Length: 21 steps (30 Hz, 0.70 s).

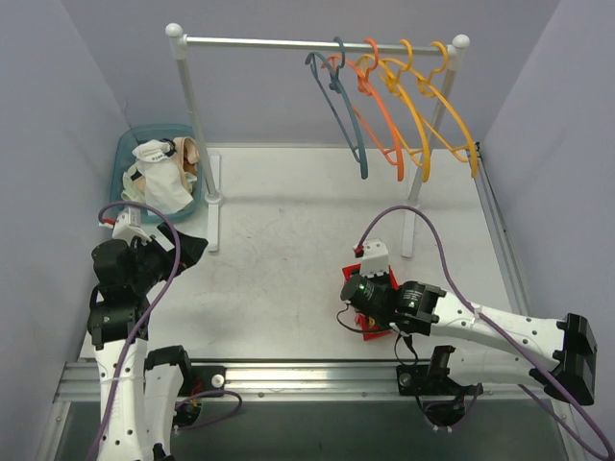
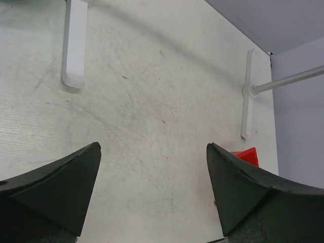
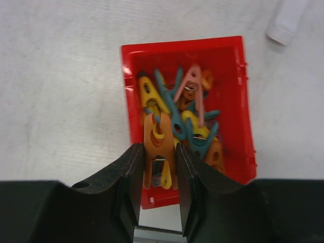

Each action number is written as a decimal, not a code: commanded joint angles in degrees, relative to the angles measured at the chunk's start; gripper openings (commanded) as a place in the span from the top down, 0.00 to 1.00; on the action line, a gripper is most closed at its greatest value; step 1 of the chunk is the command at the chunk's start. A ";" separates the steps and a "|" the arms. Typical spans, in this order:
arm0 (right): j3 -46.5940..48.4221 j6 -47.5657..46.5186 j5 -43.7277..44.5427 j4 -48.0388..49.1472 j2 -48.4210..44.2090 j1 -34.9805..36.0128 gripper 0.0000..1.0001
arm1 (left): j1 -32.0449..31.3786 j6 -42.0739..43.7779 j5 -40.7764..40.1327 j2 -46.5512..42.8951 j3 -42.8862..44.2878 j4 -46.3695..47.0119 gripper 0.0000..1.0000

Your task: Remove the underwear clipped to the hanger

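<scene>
The hangers (image 1: 394, 106) on the rail (image 1: 317, 43) carry no cloth. White fabric that looks like the white underwear (image 1: 165, 182) lies in the teal basket (image 1: 128, 146) at the back left, with a cream piece with dark trim (image 1: 152, 152) beside it. My left gripper (image 1: 184, 248) is open and empty near the basket; in the left wrist view it (image 2: 153, 149) is over bare table. My right gripper (image 3: 158, 152) is shut on an orange clothespin (image 3: 160, 134) just above the red bin (image 3: 130, 91) of pegs. In the top view this gripper (image 1: 370, 305) hides most of the bin.
A peach-tan cloth (image 1: 190, 154) also lies in the basket. The rack's white posts (image 1: 197, 125) and feet (image 2: 75, 45) stand on the table, the right foot (image 2: 246, 96) close to the red bin (image 2: 248, 155). Several coloured clothespins (image 3: 190, 121) fill the bin.
</scene>
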 commanded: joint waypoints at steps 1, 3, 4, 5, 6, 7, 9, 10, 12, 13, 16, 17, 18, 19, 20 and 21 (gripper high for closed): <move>-1.33 6.49 9.38 -6.98 -3.95 -3.10 1.00 | -0.24 -0.67 2.33 0.62 1.71 3.31 0.06; -2.30 5.35 9.30 -6.28 -5.72 -5.03 1.00 | -0.24 -1.28 2.68 0.71 1.62 3.75 0.06; -2.48 3.78 8.78 -5.41 -6.77 -5.91 1.00 | -0.15 -1.46 2.77 0.63 1.62 4.18 0.06; -2.65 0.89 6.68 -3.57 -7.13 -6.71 1.00 | -0.24 -1.64 2.77 0.71 1.62 4.36 0.06; -2.83 -0.96 5.36 -2.42 -7.48 -7.41 0.98 | -0.33 -1.64 2.77 0.71 1.62 4.45 0.06; -2.92 -2.37 3.61 -0.06 -7.75 -8.98 0.96 | -0.24 -1.64 2.77 0.80 1.71 4.54 0.06; -3.62 -5.88 -0.79 2.06 -8.01 -10.66 0.91 | -0.33 -1.55 2.77 0.89 1.71 4.54 0.06; -4.14 -6.77 -2.46 3.20 -8.19 -12.50 0.89 | -0.33 -1.38 2.86 0.98 1.62 4.63 0.06; -5.20 -9.32 -7.19 6.72 -7.58 -14.61 0.85 | -0.33 -1.29 3.39 1.15 1.53 4.71 0.06; -5.55 -10.38 -8.88 8.82 -7.23 -15.67 0.80 | -0.24 -1.37 3.56 1.15 1.45 4.80 0.06; -5.47 -11.79 -11.44 10.15 -5.47 -18.92 0.34 | -0.33 -1.37 3.83 1.15 1.44 5.07 0.06; -5.21 -12.05 -11.44 10.16 -4.94 -19.71 0.23 | -0.42 -1.29 3.83 1.15 1.44 5.07 0.06; -4.94 -12.23 -11.53 10.07 -4.68 -19.98 0.01 | -0.50 -1.29 4.00 1.33 1.53 5.15 0.06; -4.59 -12.14 -11.62 9.98 -4.94 -20.07 0.00 | -0.50 -1.29 4.18 1.24 1.62 5.24 0.06; -4.50 -12.14 -12.05 9.81 -5.46 -20.07 0.00 | -0.68 -1.29 4.35 1.42 1.71 5.42 0.06; -4.50 -12.23 -12.58 9.81 -7.55 -20.07 0.00 | -0.77 -1.20 4.44 1.33 1.80 5.42 0.06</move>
